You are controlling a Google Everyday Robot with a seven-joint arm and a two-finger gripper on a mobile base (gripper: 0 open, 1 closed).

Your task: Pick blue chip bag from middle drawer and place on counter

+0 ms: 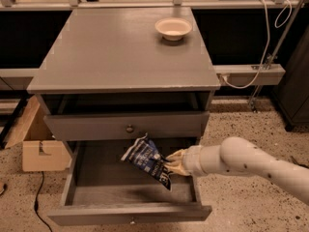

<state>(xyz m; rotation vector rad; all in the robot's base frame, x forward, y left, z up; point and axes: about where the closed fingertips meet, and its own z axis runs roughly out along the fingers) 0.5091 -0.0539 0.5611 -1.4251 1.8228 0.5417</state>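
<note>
The blue chip bag [146,159] is dark navy with pale print and hangs tilted above the open middle drawer [128,214], lifted off its floor. My gripper [170,164] reaches in from the right on a white arm and is shut on the bag's right edge. The grey counter [116,52] tops the cabinet above, with pale chips along its front edge.
A white bowl [173,28] sits at the counter's back right. The upper grey drawer front with a dark knob [129,128] is just above the bag. A cardboard box [36,141] stands left of the cabinet. A white cable [263,47] hangs at the right.
</note>
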